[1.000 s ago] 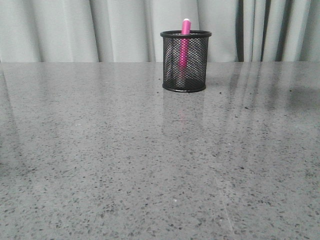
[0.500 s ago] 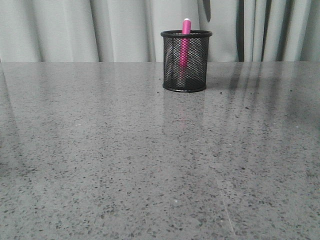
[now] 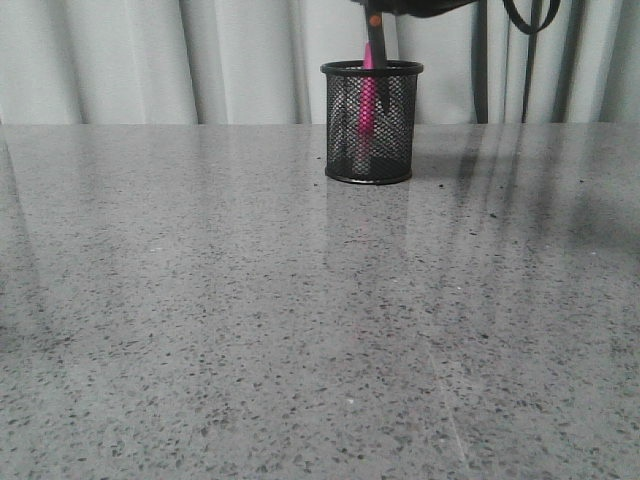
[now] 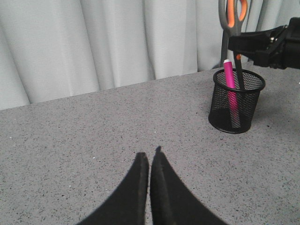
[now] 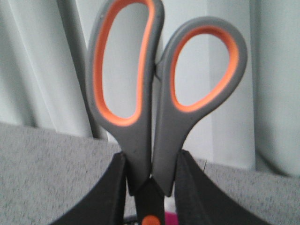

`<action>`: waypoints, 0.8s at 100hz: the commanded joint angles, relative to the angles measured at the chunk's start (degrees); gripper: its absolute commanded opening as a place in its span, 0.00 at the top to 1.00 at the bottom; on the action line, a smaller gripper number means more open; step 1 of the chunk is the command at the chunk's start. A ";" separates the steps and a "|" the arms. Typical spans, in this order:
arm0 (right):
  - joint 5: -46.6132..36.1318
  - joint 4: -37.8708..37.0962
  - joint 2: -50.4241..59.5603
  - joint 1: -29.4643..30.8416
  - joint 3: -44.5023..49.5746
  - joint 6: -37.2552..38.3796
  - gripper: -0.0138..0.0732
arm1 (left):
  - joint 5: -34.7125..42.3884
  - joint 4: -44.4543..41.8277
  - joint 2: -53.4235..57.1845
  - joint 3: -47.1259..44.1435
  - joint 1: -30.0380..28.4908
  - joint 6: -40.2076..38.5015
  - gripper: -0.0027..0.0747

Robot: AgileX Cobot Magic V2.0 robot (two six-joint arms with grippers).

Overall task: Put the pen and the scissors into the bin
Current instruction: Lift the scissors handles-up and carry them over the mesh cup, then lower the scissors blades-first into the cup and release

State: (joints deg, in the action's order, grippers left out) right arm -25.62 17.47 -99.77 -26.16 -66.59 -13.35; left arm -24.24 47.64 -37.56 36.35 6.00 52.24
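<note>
The bench (image 3: 200,300) lies bare from its near edge up to the bin (image 3: 371,122) at the far edge. In the bin stands the pen (image 3: 367,100). The right pincer (image 5: 149,187) clamps the scissors (image 5: 154,103), blades down into the bin. The left pincer (image 4: 150,161) is closed, holding nothing.

Setting: grey speckled tabletop before a pale curtain backdrop.

The table (image 3: 250,330) was a flat, polished stone-like surface, mid-grey with fine dark and light flecks, filling the lower part of the front view up to a straight far edge. Its sheen carried soft vertical reflections and a few faint darker shadow bands toward the right. Behind it hung a curtain (image 3: 120,60) of pale grey-white fabric in long vertical folds, darker in the creases at right. Lighting was even and diffuse.
</note>
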 commanded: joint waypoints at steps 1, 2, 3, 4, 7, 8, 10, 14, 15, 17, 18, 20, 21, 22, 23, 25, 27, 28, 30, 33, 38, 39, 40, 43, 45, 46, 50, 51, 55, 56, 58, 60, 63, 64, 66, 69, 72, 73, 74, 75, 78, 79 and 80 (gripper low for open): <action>-0.70 -1.24 2.47 -0.22 -1.76 0.14 0.93 | 2.60 1.88 0.17 1.59 -0.15 -0.39 0.99; -0.56 -1.24 2.49 -0.22 -1.76 0.14 0.93 | 2.60 1.88 0.17 1.59 -0.15 -0.39 0.99; -0.45 -1.24 2.30 -0.22 -1.76 0.14 0.93 | 2.60 1.88 0.17 1.59 -0.15 -0.39 0.99; -0.45 -1.24 2.30 -0.22 -1.76 0.14 0.93 | 2.60 1.88 0.17 1.59 -0.15 -0.39 0.99; -0.34 -1.24 1.93 -0.22 -1.76 0.14 0.93 | 2.60 1.88 0.17 1.59 -0.15 -0.39 0.99; -0.34 -1.24 1.95 -0.22 -1.76 0.14 0.93 | 2.60 1.88 0.17 1.59 -0.15 -0.39 0.99; -0.34 -1.24 1.70 -0.22 -1.76 0.14 0.93 | 2.60 1.88 0.17 1.59 -0.15 -0.39 0.99; -0.34 -1.24 1.69 -0.22 -1.76 0.14 0.93 | 2.60 1.88 0.17 1.59 -0.15 -0.39 0.99; -0.34 -1.24 1.69 -0.22 -1.76 0.14 0.93 | 2.60 1.88 0.17 1.59 -0.15 -0.39 0.99; -0.34 -1.24 1.69 -0.22 -1.76 0.14 0.93 | 2.56 1.88 0.17 1.59 -0.15 -0.39 0.99; -0.34 -1.24 1.69 -0.22 -1.76 0.14 0.93 | 2.56 1.88 0.17 1.59 -0.15 -0.39 0.99; -0.34 -1.24 1.69 -0.22 -1.76 0.14 0.93 | 2.56 1.88 0.17 1.59 -0.15 -0.39 0.99; -0.34 -1.24 1.69 -0.22 -1.76 0.14 0.93 | 2.56 1.88 0.17 1.59 -0.15 -0.39 0.99; -0.34 -1.24 1.69 -0.22 -1.76 0.14 0.93 | 2.56 1.88 0.17 1.59 -0.15 -0.39 0.99; -0.34 -1.24 1.69 -0.22 -1.76 0.14 0.93 | 2.56 1.88 0.17 1.59 -0.15 -0.39 0.99; -0.34 -1.24 1.69 -0.22 -1.76 0.14 0.92 | 2.47 1.88 0.17 1.59 -0.15 -0.39 0.99; -0.17 -1.34 1.69 -0.22 -1.76 0.14 0.91 | 2.47 1.88 0.17 1.59 -0.15 -0.39 0.99; -0.17 -1.35 1.69 -0.22 -1.76 0.14 0.91 | 2.47 1.88 0.17 1.59 -0.15 -0.39 0.99; 0.09 -1.68 1.69 -0.22 -1.76 0.14 0.89 | 2.47 1.88 0.17 1.59 -0.15 -0.39 0.99; 0.31 -2.40 1.69 -0.22 -1.76 0.14 0.87 | 2.44 1.88 0.17 1.59 -0.15 -0.39 0.99; 0.55 -3.29 1.69 -0.22 -1.76 0.14 0.82 | 2.34 1.88 0.17 1.59 -0.15 -0.39 0.99; 0.55 -3.30 1.69 -0.22 -1.76 0.14 0.80 | 2.34 1.88 0.17 1.59 -0.15 -0.39 0.99; 0.55 -3.41 1.69 -0.22 -1.76 0.14 0.79 | 2.34 1.88 0.17 1.59 -0.15 -0.39 0.99; 0.55 -3.41 1.69 -0.22 -1.76 0.14 0.74 | 2.34 1.88 0.17 1.59 -0.15 -0.39 0.99; 0.55 -3.41 1.69 -0.22 -1.76 0.14 0.71 | 2.34 1.88 0.17 1.59 -0.15 -0.39 0.99; 0.55 -3.41 1.69 -0.22 -1.76 0.14 0.69 | 2.34 1.88 0.17 1.59 -0.15 -0.39 0.99; 0.55 -3.41 1.69 -0.22 -1.76 0.14 0.62 | 2.34 1.88 0.17 1.59 -0.15 -0.39 0.99; 0.66 -3.41 1.69 -0.22 -1.76 0.14 0.61 | 2.34 1.88 0.17 1.59 -0.15 -0.39 0.99; 0.67 -3.41 1.69 -0.22 -1.76 0.14 0.55 | 2.34 1.88 0.17 1.59 -0.15 -0.39 0.99; 0.67 -3.41 1.69 -0.22 -1.76 0.14 0.55 | 2.34 1.88 0.17 1.59 -0.15 -0.39 0.99; 0.67 -3.41 1.69 -0.22 -1.76 0.14 0.53 | 2.34 1.88 0.17 1.59 -0.15 -0.39 0.99; 0.67 -3.41 1.69 -0.22 -1.76 0.14 0.51 | 2.34 1.88 0.17 1.59 -0.15 -0.39 0.99; 0.67 -3.41 1.69 -0.22 -1.76 0.14 0.50 | 2.34 1.88 0.17 1.59 -0.15 -0.39 0.99; 0.67 -3.41 1.69 -0.22 -1.76 0.14 0.50 | 2.34 1.88 0.17 1.59 -0.15 -0.39 0.99; 0.74 -3.41 1.83 -0.22 -1.76 0.14 0.50 | 2.34 1.88 0.17 1.59 -0.15 -0.39 0.99; 0.74 -3.41 2.03 -0.22 -1.76 0.14 0.50 | 2.34 1.88 0.17 1.59 -0.15 -0.39 0.99; 0.74 -3.41 2.27 -0.22 -1.76 0.14 0.50 | 2.34 1.88 0.17 1.59 -0.15 -0.39 0.99; 0.74 -3.41 2.42 -0.22 -1.76 0.14 0.50 | 2.34 1.88 0.17 1.59 -0.15 -0.39 0.99; 0.74 -3.41 2.43 -0.22 -1.76 0.14 0.50 | 2.34 1.88 0.17 1.59 -0.15 -0.39 0.99; 0.74 -3.41 2.74 -0.22 -1.76 0.14 0.50 | 2.34 1.88 0.17 1.59 -0.15 -0.39 0.99; 0.74 -3.41 3.20 -0.22 -1.76 0.14 0.50 | 2.34 1.88 0.17 1.59 -0.15 -0.39 0.99; 0.74 -3.41 3.33 -0.22 -1.76 0.14 0.50 | 2.34 1.88 0.17 1.59 -0.15 -0.39 0.99; 0.74 -3.41 3.65 -0.22 -1.76 0.14 0.50 | 2.34 1.88 0.17 1.59 -0.15 -0.39 0.99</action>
State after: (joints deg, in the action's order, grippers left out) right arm -20.39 14.92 -100.64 -26.44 -66.59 -13.30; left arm -24.34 47.64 -37.56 36.35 6.00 52.24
